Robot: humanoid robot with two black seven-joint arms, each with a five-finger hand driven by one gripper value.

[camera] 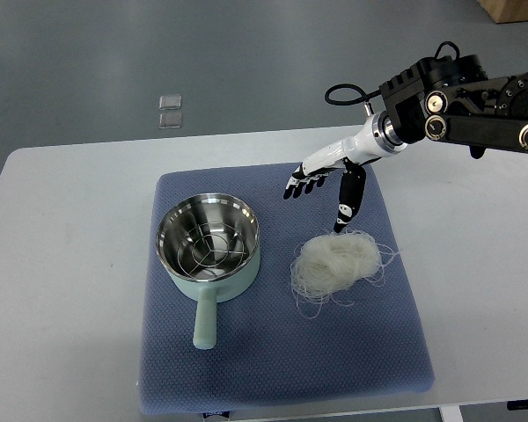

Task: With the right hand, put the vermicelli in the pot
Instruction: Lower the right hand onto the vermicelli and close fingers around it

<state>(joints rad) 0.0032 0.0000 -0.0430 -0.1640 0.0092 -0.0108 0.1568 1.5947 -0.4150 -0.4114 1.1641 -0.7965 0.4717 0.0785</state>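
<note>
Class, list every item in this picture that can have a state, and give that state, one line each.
pot: upright on the mat, no vermicelli inside, wire rack in it.
vermicelli: loose nest on the mat, right of the pot, not held.
right robot hand: open, above the vermicelli.
blue mat: flat on the table.

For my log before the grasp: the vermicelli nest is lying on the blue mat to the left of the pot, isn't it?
Not quite: the top view shows the vermicelli nest lying on the blue mat to the right of the pot, not the left. The right hand hovers just above it.
</note>
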